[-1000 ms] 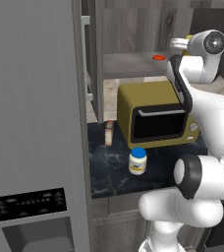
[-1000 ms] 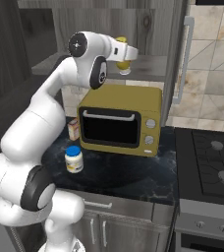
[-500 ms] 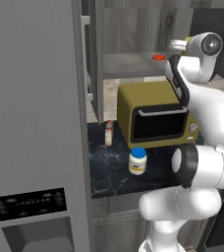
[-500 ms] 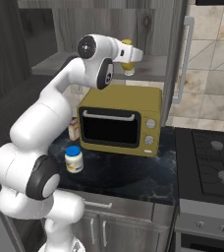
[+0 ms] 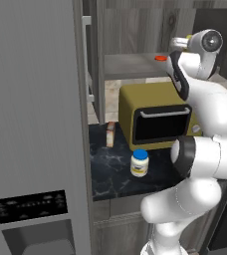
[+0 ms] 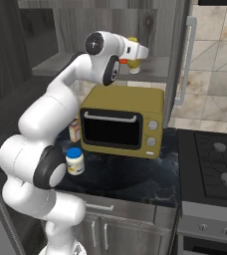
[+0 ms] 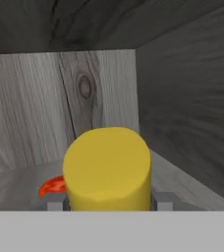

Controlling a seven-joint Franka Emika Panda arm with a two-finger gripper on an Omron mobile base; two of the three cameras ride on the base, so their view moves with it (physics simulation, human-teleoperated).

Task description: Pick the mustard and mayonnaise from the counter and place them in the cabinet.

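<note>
My gripper (image 6: 135, 54) is shut on the mustard (image 7: 107, 170), a yellow bottle held between the fingertips (image 7: 55, 204) inside the grey wood-grain cabinet (image 7: 99, 83). In the right base view the mustard (image 6: 133, 63) hangs low over the cabinet shelf (image 6: 155, 67), beside the red-orange disc (image 6: 122, 61); I cannot tell whether it touches the shelf. The disc (image 7: 52, 186) lies behind and left of the bottle in the hand view. The mayonnaise (image 6: 75, 160), a white jar with a blue lid, stands on the black counter (image 6: 135, 182) in front of the oven. The left base view shows the mayonnaise (image 5: 140, 163).
An olive-yellow toaster oven (image 6: 123, 122) sits on the counter right under the shelf. A small tan box (image 6: 74, 130) stands at its left. A stove (image 6: 217, 164) lies to the right, and a tall grey fridge (image 5: 36, 124) blocks the left.
The hand has carried the mustard a little further in over the cabinet shelf, and the elbow has swung. The mayonnaise has not moved.
</note>
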